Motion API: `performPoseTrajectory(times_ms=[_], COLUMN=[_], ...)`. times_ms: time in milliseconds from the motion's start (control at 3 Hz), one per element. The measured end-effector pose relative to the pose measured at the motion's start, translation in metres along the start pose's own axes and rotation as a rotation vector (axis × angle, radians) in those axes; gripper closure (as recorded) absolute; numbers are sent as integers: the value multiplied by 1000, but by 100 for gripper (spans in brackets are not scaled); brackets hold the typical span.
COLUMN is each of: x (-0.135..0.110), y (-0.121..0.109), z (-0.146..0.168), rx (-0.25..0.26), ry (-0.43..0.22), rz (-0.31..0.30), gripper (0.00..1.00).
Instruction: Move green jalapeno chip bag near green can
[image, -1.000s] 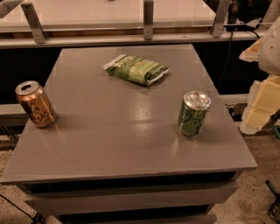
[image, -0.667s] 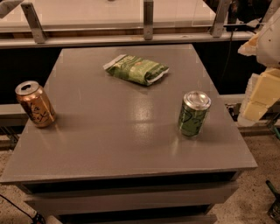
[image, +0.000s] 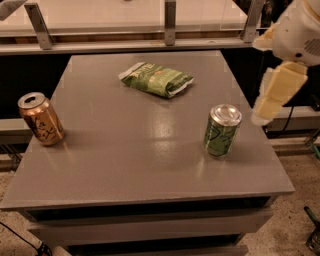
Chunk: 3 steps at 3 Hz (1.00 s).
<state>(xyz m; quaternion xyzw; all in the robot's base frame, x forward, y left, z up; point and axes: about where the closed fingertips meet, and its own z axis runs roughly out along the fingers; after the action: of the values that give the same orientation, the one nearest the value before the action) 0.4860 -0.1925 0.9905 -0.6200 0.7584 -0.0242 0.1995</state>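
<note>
- The gripper (image: 272, 100) hangs just right of the green can (image: 222, 131), out past the counter (image: 125, 165) edge and a little higher than the can's top. The arm above it is cut off by the frame's right edge and top. The jaws are open and hold nothing. The gripper touches nothing on the counter.
- One green jalapeno chip bag (image: 157, 79) lies flat, behind and left of the green can and well apart from it; its lettering is too small to read.
- Two cans stand upright: the green can near the counter's right side, and one copper-orange can (image: 41, 119) far to its left, near the left edge.
- Both cans show silver tops; their contents cannot be seen.
- Behind the green can, past the counter, runs a rail with metal posts (image: 170, 22), partly cut off at the top.
</note>
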Motion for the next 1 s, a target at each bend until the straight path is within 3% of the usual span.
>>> performPoseTrajectory(times_ms=[667, 1000], x=[-88, -110], y=[-73, -98], z=[46, 84], rx=[-19, 15], ry=[-143, -173], rz=[-62, -61], gripper=[0, 0])
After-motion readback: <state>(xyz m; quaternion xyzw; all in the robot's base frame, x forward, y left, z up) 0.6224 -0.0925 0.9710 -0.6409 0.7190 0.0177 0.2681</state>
